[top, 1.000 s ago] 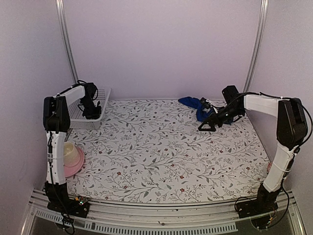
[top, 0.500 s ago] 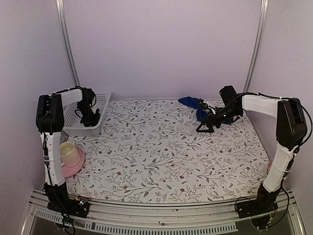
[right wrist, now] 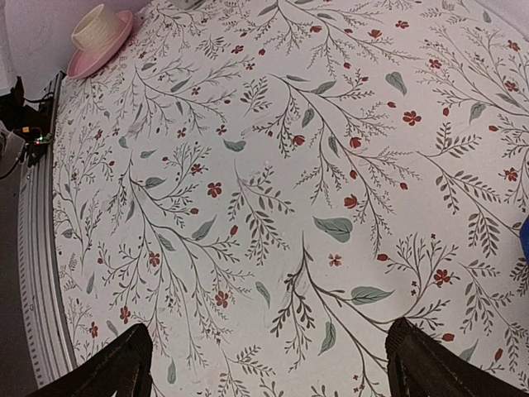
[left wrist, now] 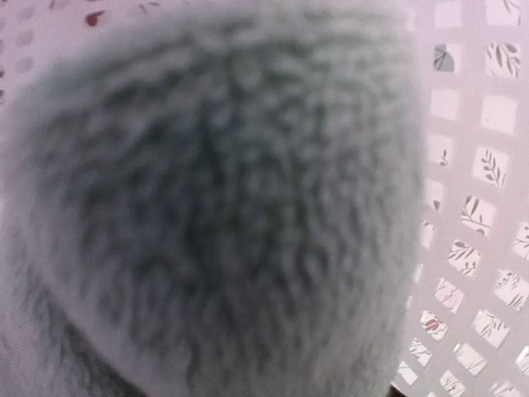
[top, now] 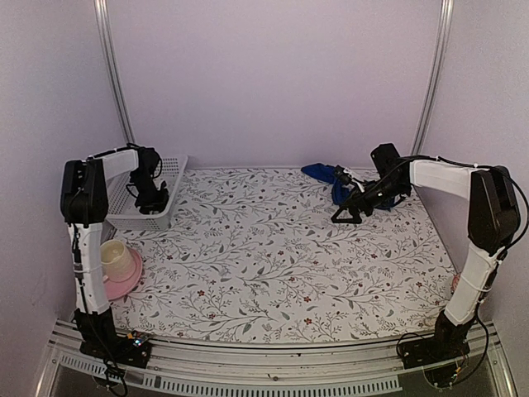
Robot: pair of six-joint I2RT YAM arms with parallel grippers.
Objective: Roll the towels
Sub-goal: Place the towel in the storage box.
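Note:
A pale sage-green towel fills almost the whole left wrist view, blurred and very close, lying in the white basket. My left gripper reaches down into that basket; its fingers are hidden by the towel. The royal-blue towel lies bunched at the back right of the table, and only a sliver of it shows in the right wrist view. My right gripper hovers just in front of it, over the floral cloth. This gripper is open with nothing between its fingers.
A pink plate with a cream cup sits at the near left, seen far off in the right wrist view as the plate and cup. The floral tablecloth covers the table. Walls close in on both sides and at the back.
The left arm has shifted left and its gripper has moved a little toward the front of the table. The right gripper has edged slightly left and stays open.

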